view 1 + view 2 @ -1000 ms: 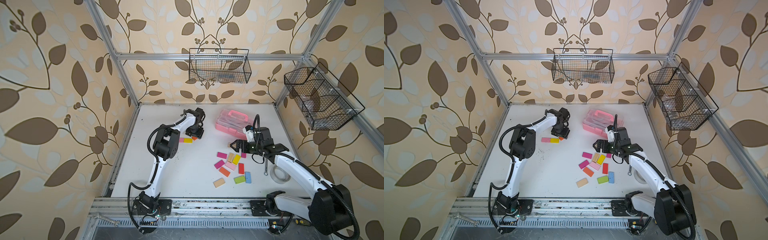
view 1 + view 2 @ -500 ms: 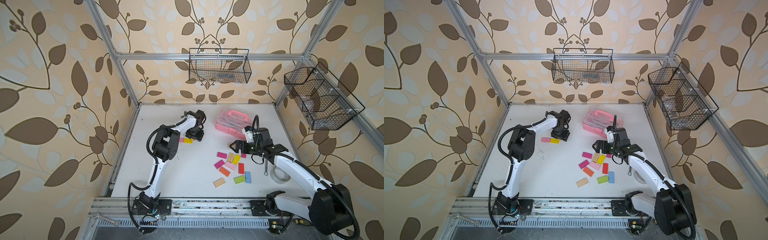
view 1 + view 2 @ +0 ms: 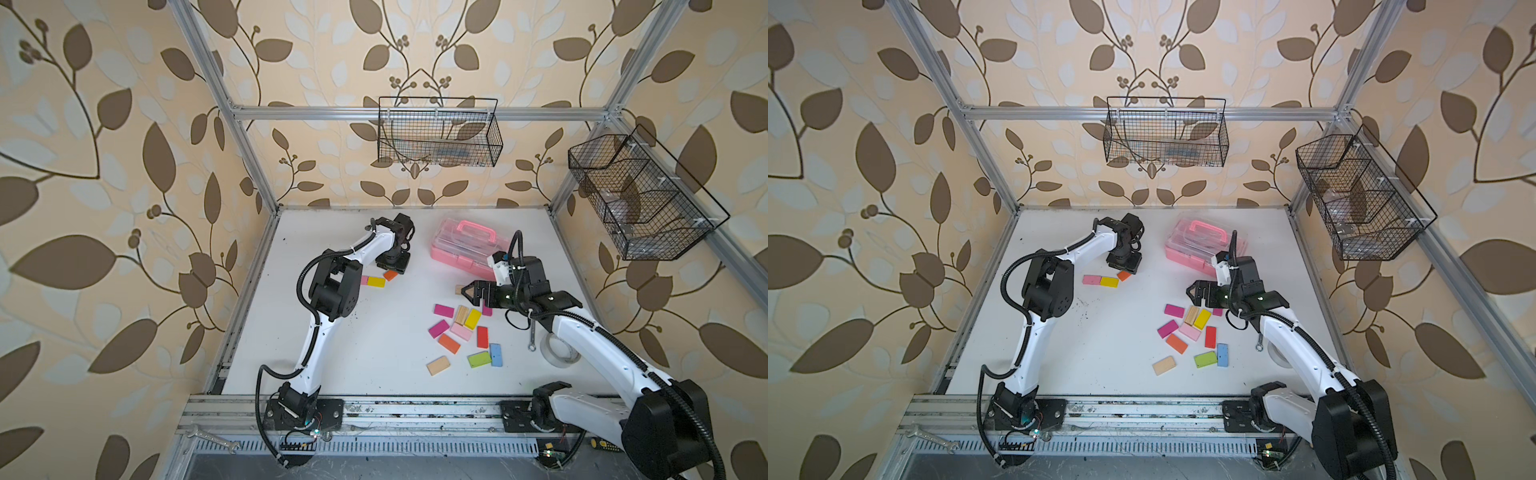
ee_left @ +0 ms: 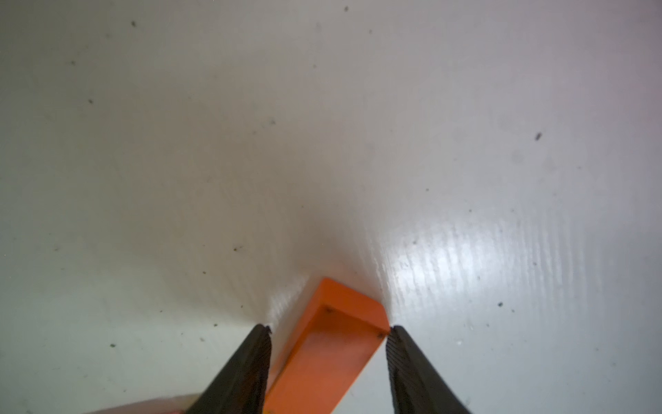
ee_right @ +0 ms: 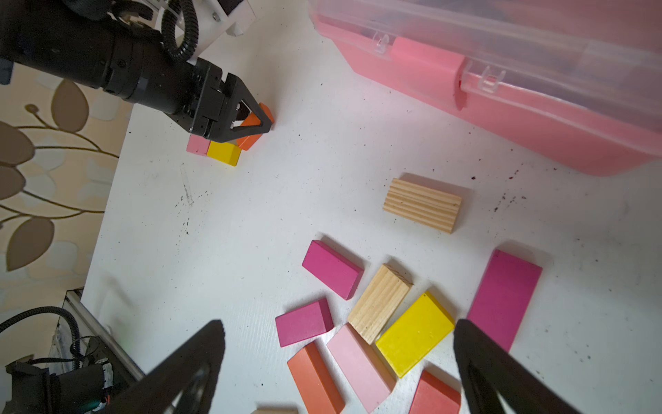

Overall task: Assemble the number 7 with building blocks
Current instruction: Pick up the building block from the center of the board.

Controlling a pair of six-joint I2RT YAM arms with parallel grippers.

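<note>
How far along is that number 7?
Done: a pink block and a yellow block lie end to end as the top bar. In hand: the left fingers straddle an orange block at the yellow's end. Left: the stem; loose blocks lie under the open right fingers.

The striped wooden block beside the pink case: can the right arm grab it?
Probably yes: the striped wooden block lies flat on its own, and the right arm hovers close, jaws open, nothing between.

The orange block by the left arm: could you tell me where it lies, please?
In both top views, the orange block lies at the left, between the left end effector's jaws, just right of the yellow block, which abuts a pink block.
</note>
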